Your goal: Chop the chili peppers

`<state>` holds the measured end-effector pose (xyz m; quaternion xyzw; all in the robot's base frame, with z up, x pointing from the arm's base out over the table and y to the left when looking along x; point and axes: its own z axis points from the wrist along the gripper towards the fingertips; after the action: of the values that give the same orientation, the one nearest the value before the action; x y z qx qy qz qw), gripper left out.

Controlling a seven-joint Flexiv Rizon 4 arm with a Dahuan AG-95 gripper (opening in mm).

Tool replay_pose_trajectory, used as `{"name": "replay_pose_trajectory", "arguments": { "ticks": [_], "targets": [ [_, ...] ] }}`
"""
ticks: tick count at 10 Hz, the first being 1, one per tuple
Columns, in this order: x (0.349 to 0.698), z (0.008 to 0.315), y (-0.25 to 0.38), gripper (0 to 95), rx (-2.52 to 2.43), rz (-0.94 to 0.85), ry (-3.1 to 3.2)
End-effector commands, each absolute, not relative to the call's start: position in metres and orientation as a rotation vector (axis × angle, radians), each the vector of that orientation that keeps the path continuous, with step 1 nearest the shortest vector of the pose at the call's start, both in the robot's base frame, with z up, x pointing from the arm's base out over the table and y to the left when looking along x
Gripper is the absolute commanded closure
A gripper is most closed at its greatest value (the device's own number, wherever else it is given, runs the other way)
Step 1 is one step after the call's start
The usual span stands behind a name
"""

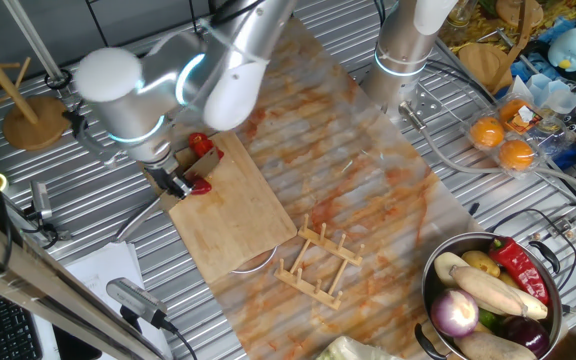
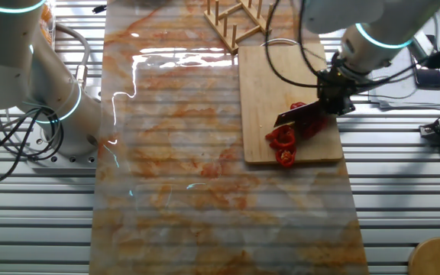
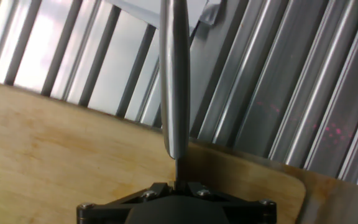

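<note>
The other fixed view shows the fingers (image 2: 333, 92) clamped on a knife (image 2: 300, 114), mid-chop over red chili peppers (image 2: 283, 141) on the cutting board's (image 2: 270, 76) near corner; next cut probably needs lifting.

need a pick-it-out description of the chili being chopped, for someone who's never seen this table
Find the bamboo cutting board lying on the orange-streaked mat. At the board's corner under the arm's pincer, beside the knife blade, sit the chili peppers: small glossy bright-red pieces. They are the only red on the board; the larger dark-red pepper sits in the metal pot with other vegetables.
</note>
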<state>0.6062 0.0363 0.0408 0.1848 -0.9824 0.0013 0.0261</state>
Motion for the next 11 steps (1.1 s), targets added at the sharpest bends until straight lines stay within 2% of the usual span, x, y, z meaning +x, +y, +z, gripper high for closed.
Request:
{"name": "replay_pose_trajectory", "arguments": {
  "ticks": [1, 8, 11],
  "targets": [
    [0.604, 0.01, 0.035, 95.0, 0.601, 0.004, -3.069],
    [0.644, 0.003, 0.042, 95.0, 0.583, -0.07, -3.131],
    [0.648, 0.013, 0.049, 95.0, 0.472, -0.144, -3.091]
  ]
}}
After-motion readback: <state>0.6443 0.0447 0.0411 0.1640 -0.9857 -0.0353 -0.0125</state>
